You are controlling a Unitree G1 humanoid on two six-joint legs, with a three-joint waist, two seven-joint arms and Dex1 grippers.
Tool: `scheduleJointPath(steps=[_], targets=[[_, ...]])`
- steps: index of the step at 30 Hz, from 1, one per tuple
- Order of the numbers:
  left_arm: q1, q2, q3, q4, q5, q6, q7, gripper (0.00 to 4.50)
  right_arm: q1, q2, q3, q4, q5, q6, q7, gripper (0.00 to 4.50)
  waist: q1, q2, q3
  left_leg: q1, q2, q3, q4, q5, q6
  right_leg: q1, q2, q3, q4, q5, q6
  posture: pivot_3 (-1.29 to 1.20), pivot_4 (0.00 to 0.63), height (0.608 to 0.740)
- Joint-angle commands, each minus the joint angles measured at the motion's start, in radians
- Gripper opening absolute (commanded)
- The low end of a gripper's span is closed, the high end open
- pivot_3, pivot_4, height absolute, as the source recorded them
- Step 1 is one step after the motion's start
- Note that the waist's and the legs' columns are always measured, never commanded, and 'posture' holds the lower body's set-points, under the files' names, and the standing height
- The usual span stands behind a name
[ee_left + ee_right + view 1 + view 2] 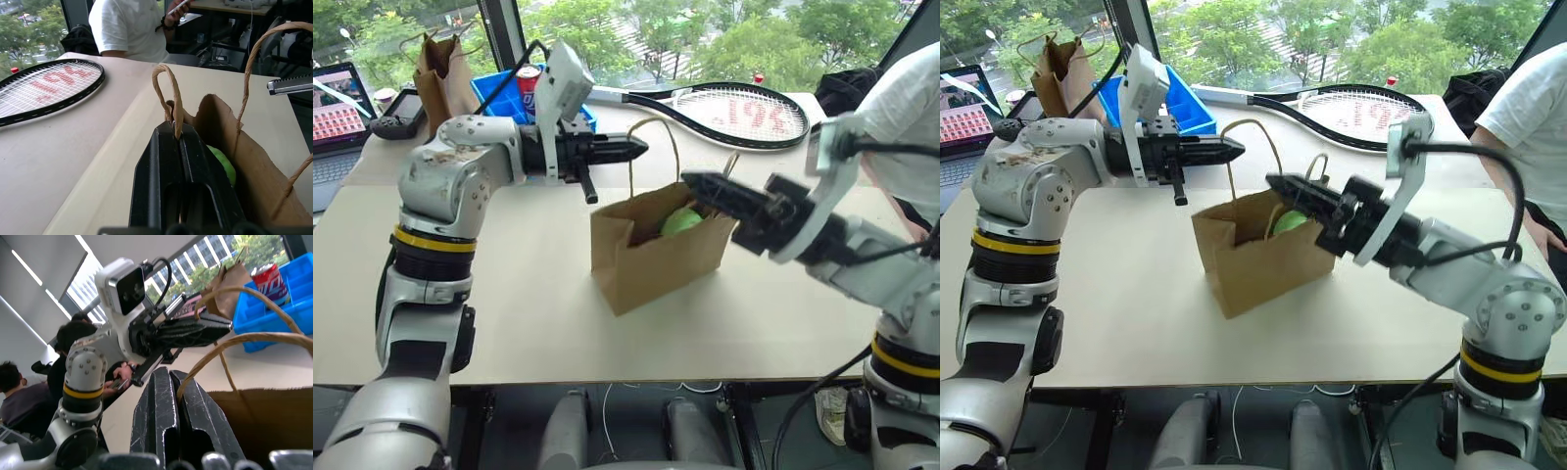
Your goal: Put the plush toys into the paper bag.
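Little is readable. Tennis racket (49, 90): red logo stencilled on strings, letters not legible. Red soda can (269, 280) in blue bin (288, 308): white/blue markings, brand can't be made out. Laptop screen (337, 108): grid of small thumbnails, text too small to read.
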Motion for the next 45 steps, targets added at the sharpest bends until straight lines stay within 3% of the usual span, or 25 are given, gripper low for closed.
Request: scheduleJointPath(steps=[1,4,7,13,16,18,21,25,33,45], targets=[[0.016,0.041,0.002,-0.095,-0.074,0.073,-0.075,0.29,0.03,-0.048,0.01,-0.047,0.014,-0.027,0.004,0.01,-0.001,0.0,0.0,0.0,0.0,0.0,0.0,0.0,0.0,0.0,0.0,0.0,0.0,0.0,0.0,0.0,0.15,0.74],[0.015,0.051,0.021,-0.091,-0.1,0.118,-0.075,1.1,0.05,-0.084,0.017,-0.039,0.03,-0.038,0.003,0.0,0.001,0.0,0.0,0.0,0.0,0.0,0.001,0.0,0.0,0.0,0.0,0.001,0.0,0.0,-0.001,0.0,0.15,0.74],[0.005,0.067,0.029,-0.071,-0.089,0.107,-0.074,2.16,0.047,-0.121,0.013,-0.036,0.02,-0.041,0.024,0.78,0.002,0.0,0.0,0.0,0.0,0.0,0.002,0.0,0.001,0.0,0.001,0.002,0.0,-0.002,-0.005,0.0,0.15,0.74],[0.02,0.18,0.098,0.017,-0.073,0.052,-0.13,4.36,0.111,-0.332,-0.136,-0.014,0.078,0.01,0.17,2.91,0.002,0.0,0.0,-0.001,-0.001,0.0,0.001,0.001,0.001,0.0,0.001,0.003,-0.001,-0.002,-0.004,0.0,0.15,0.74],[0.114,0.227,0.136,0.015,-0.08,-0.021,-0.195,4.5,0.209,-0.425,-0.221,-0.036,0.001,0.048,0.262,3.85,0.004,0.0,0.0,0.0,0.0,0.0,0.0,0.0,0.001,0.001,0.001,0.003,-0.001,-0.002,-0.003,0.0,0.15,0.74],[0.202,0.232,0.159,-0.009,-0.063,-0.116,-0.217,4.5,0.275,-0.469,-0.231,-0.074,-0.099,0.062,0.316,3.85,0.004,0.0,0.0,0.001,0.0,0.001,0.0,0.0,0.002,0.001,0.001,0.003,-0.001,-0.003,-0.003,0.0,0.15,0.74],[0.33,0.224,0.178,-0.086,-0.091,-0.161,-0.244,4.5,0.308,-0.464,-0.142,-0.127,-0.27,0.018,0.333,3.85,0.002,-0.002,0.0,0.001,0.0,0.001,0.001,0.0,0.002,0.001,0.001,0.003,-0.001,-0.005,-0.008,0.0,0.15,0.74],[0.456,0.195,0.166,-0.164,-0.084,-0.203,-0.212,4.5,0.268,-0.381,0.04,-0.153,-0.512,-0.039,0.293,2.84,0.003,-0.003,0.0,0.001,0.001,0.001,0.002,0.0,0.001,0.001,0.001,0.004,-0.002,-0.003,-0.01,0.0,0.15,0.74],[0.506,0.11,0.14,-0.234,-0.082,-0.193,-0.097,4.5,0.148,-0.191,0.262,-0.142,-0.803,-0.083,0.255,0.03,0.011,-0.003,-0.001,-0.002,0.0,0.002,0.004,0.0,0.001,0.0,0.001,0.004,-0.002,-0.003,-0.009,0.0,0.15,0.74],[0.496,-0.008,0.055,-0.283,-0.091,-0.163,-0.016,4.5,0.12,-0.015,0.33,-0.119,-0.985,-0.082,0.25,0.01,0.012,-0.003,-0.001,-0.002,0.0,0.002,0.004,0.0,0.001,0.0,0.002,0.004,-0.001,-0.002,-0.004,0.0,0.15,0.74]])
